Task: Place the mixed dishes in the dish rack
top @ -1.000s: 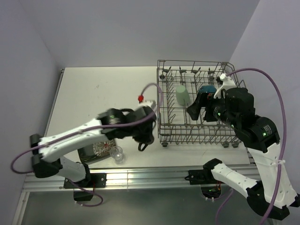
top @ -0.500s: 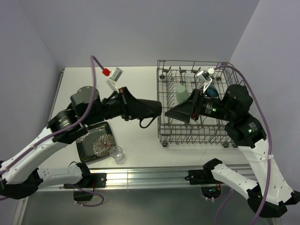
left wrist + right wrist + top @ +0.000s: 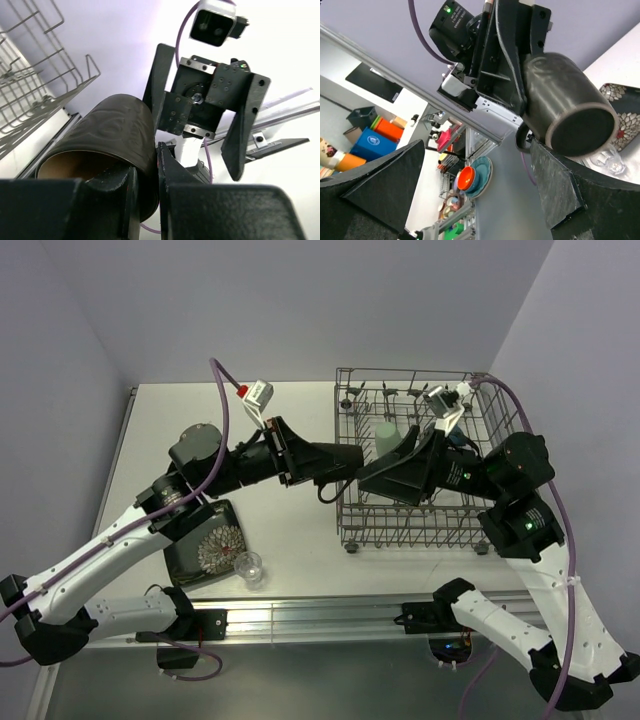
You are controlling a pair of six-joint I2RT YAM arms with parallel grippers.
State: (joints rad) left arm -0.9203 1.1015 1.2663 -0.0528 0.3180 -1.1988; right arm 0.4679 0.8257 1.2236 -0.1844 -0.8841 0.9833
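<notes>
Left gripper (image 3: pixel 145 186): clamped on the rim wall of the brown handled mug (image 3: pixel 102 137), one finger inside the mouth, the other outside. Holds the mug on its side in mid-air, at the centre of the top view, just beside the left wall of the dish rack (image 3: pixel 345 512), with the handle hanging below.

Right gripper (image 3: pixel 385 470): spread wide, holding nothing, facing the mug's closed base from the right of the frame, close but not touching.

Further out, in the lower left of the top view: square black floral plate (image 3: pixel 205 545) flat on the table (image 3: pixel 200 415), small clear glass (image 3: pixel 248 566) just beside its lower right corner. Pale green cup (image 3: pixel 386 436) in the rack among the tines.

Looks like a handover. Probably a stiff, glazed mug of moderate weight, slick under hard fingers and liable to chip against the wire. Best taken across the free base end of the body, well apart from the left fingers, or through the handle; squeeze firmly before any release.
</notes>
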